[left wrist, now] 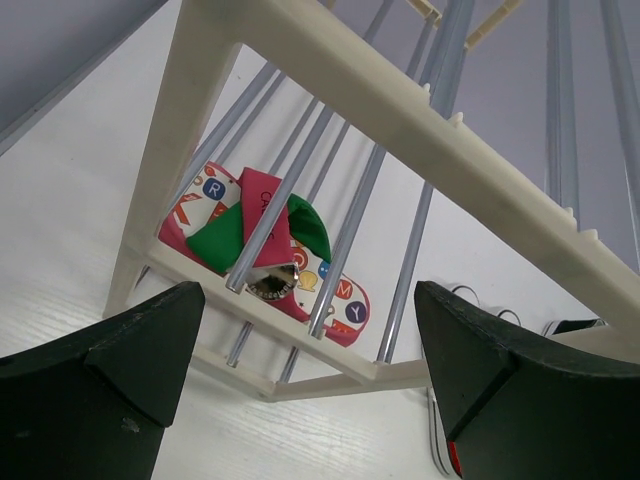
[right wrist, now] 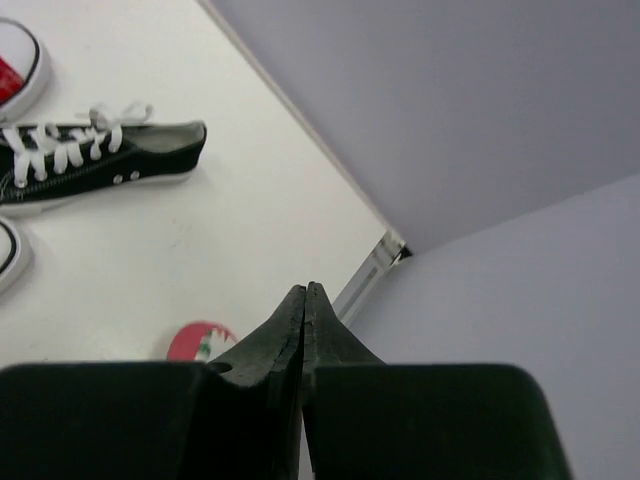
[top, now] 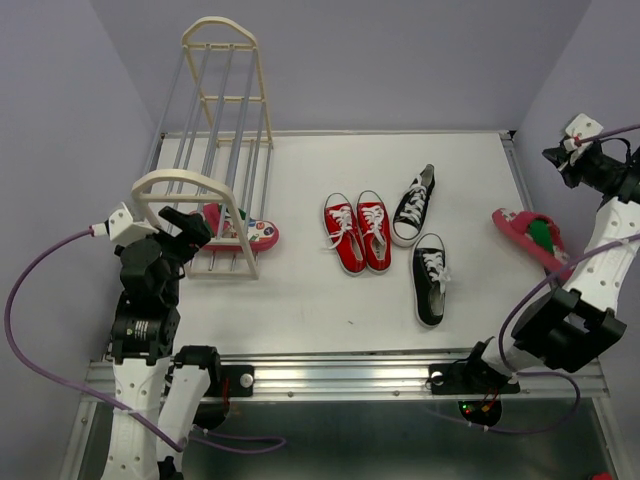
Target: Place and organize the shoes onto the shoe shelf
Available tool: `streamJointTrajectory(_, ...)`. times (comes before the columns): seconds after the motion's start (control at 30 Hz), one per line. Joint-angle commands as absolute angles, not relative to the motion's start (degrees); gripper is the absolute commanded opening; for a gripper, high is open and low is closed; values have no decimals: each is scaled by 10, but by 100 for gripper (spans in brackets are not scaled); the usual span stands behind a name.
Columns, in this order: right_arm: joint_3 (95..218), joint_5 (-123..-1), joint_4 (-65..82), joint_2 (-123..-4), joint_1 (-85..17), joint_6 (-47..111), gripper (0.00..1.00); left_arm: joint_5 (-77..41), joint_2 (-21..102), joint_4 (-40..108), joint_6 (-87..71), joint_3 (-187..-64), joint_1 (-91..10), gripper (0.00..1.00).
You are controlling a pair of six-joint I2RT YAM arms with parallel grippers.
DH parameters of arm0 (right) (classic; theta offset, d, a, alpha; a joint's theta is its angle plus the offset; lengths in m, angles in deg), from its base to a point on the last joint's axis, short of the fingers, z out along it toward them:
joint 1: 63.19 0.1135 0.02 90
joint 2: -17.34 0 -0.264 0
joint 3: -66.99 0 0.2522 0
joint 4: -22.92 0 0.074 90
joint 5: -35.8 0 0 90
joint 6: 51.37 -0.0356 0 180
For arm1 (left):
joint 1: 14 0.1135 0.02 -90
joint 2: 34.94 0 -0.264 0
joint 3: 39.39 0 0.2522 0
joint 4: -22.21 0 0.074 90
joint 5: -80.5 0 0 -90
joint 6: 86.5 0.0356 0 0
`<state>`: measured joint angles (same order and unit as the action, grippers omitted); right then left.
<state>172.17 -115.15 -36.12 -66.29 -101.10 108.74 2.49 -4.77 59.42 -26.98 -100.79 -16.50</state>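
shoe shelf: cream rack with grey rails running from its near arched end frame to the far one. It's my reference for everything below.

flip-flop in the shelf: low down at the near end frame, under the upper rails. Long axis lies across the rails, and one end pokes out the side toward the sneakers. Can't tell if it sits on the bottom rails or on the table.

writing: the sole has letters in coloured dots, and I can read R, M and Y. The pink band starts "CA", then a rail covers the rest. No brand readable on any sneaker.

red sneakers: just right of the shelf's near end, side by side and touching, long axes parallel to the rails.

black sneaker: beyond the reds from the shelf, upright, heel at the far end and tilted away from the shelf.

other black sneaker: nearer than the first, roughly parallel to the rails.

second flip-flop: furthest from the shelf, way off to its right, lying diagonally.

left claw: fingers wide apart, nothing between them, right in front of the shelf's near end frame.

right claw: fingers pinched together on nothing, well away from the shelf, up above the second flip-flop.
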Motion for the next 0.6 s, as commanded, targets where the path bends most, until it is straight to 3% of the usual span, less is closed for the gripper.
streamJointTrajectory(0.0,1737,-1247,-245,-632,-1013,980,1,18,-58,569,-263,-1011,-163,99)
streamJointTrajectory(0.27,1637,-1236,-113,-569,-1008,801,1,-23,-51,554,-260,-1003,-163,99)
streamJointTrajectory(0.4,1493,-1169,148,-533,-998,567,1,-37,-44,543,-262,-1006,-164,99)
streamJointTrajectory(0.5,1512,-1037,178,-558,-944,486,1,-42,-37,542,-264,-1011,-164,99)
streamJointTrajectory(0.57,1614,-985,96,-620,-938,431,1,-48,-35,536,-269,-1004,-164,99)
